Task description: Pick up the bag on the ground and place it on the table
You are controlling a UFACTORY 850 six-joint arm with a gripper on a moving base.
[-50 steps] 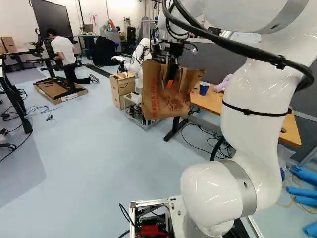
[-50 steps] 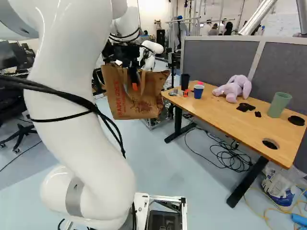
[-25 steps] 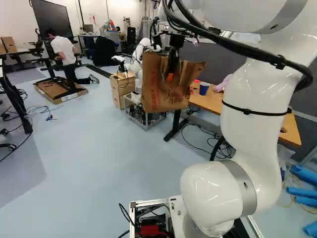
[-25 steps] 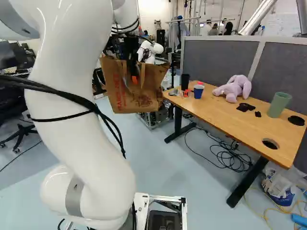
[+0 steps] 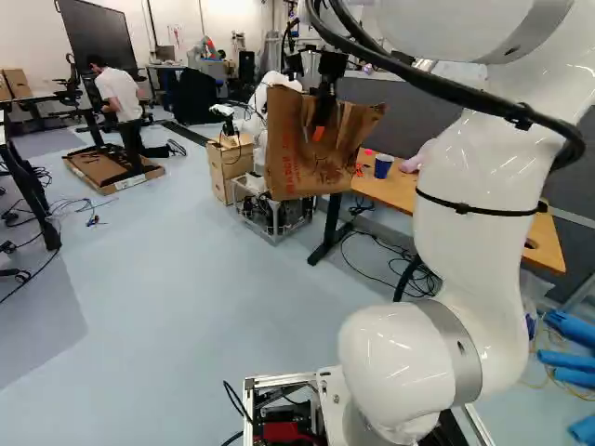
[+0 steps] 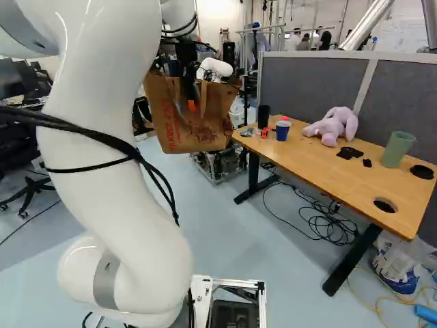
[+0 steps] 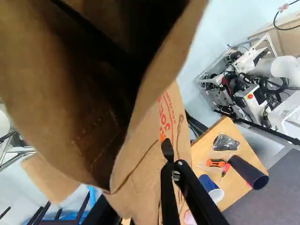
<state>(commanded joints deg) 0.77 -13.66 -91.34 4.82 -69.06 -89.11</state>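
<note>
My gripper point(image 6: 192, 105) is pinching the paper bag point(image 6: 203, 133), which is hanging left of the table point(image 6: 321, 169) in the right base view.

— "A brown paper bag point(image 6: 194, 121), marked with red print, hangs in midair above the ground point(image 6: 157, 205), left of center in the right base view."

— "And its condition?"

— "Creased and slightly tilted, its handles showing at the top. The wrist view reveals a gaping mouth and a shadowed interior."

— "Where does the table point(image 6: 317, 162) stand?"

— "At the right of the right base view, upright on dark legs, its long, honey-colored wooden top pierced by a round opening toward the near end. The bag is pictured by the far end, though whether the two touch cannot be told."
</note>
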